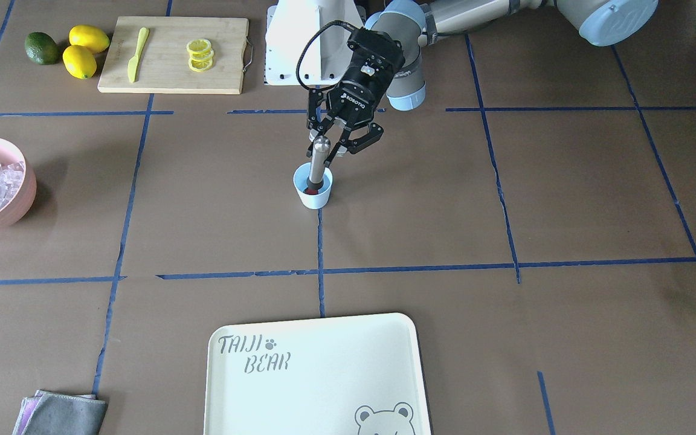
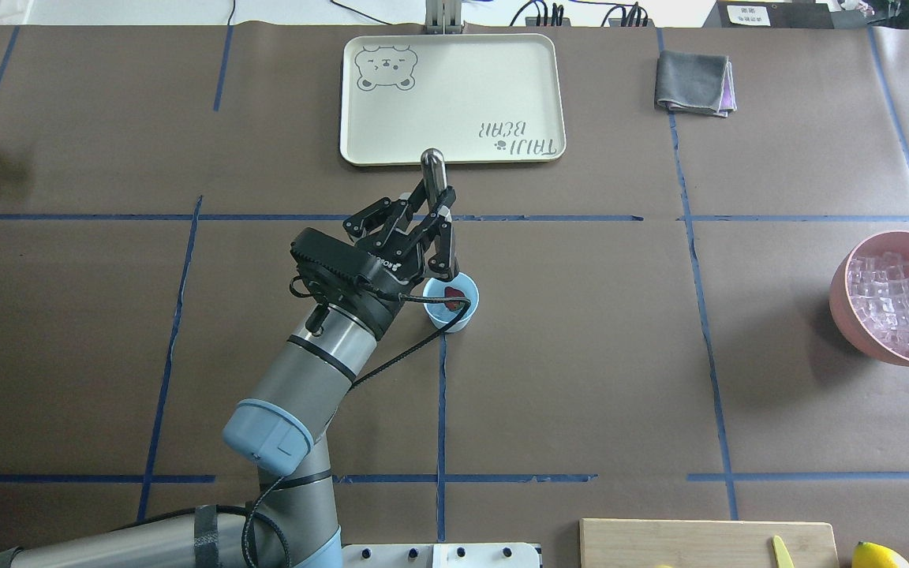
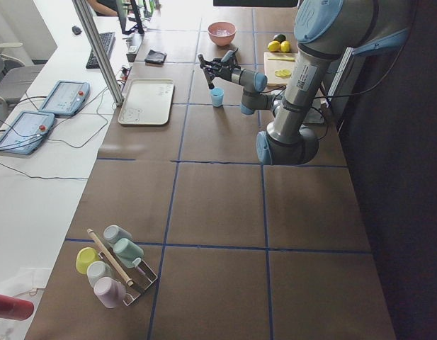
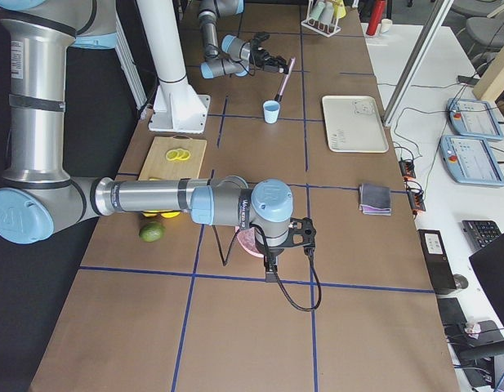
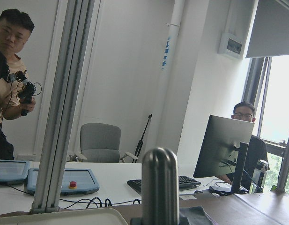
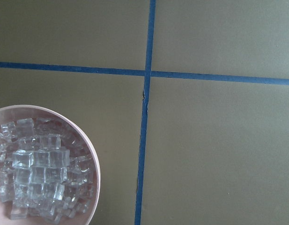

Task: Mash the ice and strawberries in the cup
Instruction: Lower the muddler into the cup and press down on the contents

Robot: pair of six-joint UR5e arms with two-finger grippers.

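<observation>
Brown tabletop with a blue tape grid. Left wrist view looks out into the room: white walls, a grey office chair, a monitor, a window, and two people behind a long white desk.

On the tabletop:
- cream bear tray at the operators' edge, grey cloth near it
- wooden cutting board with lemon slices and a yellow knife
- pink bowl at the robot's right end

Left claw sits over mid-table, fingers pinched narrow around a metal muddler. The muddler leans, its rounded top toward the tray and its lower end just above the cup's rim. The cup stands upright on a tape line, well apart from the bowl and the board. The strawberry shows as a red patch at the cup's bottom.

The ice is heaped in the pink bowl. Cannot tell if any is in the cup.

Right claw hangs above the pink bowl and shows only in the right side view, so cannot tell how far open it is. Its wrist view shows the bowl and tape lines, no fingers.
</observation>
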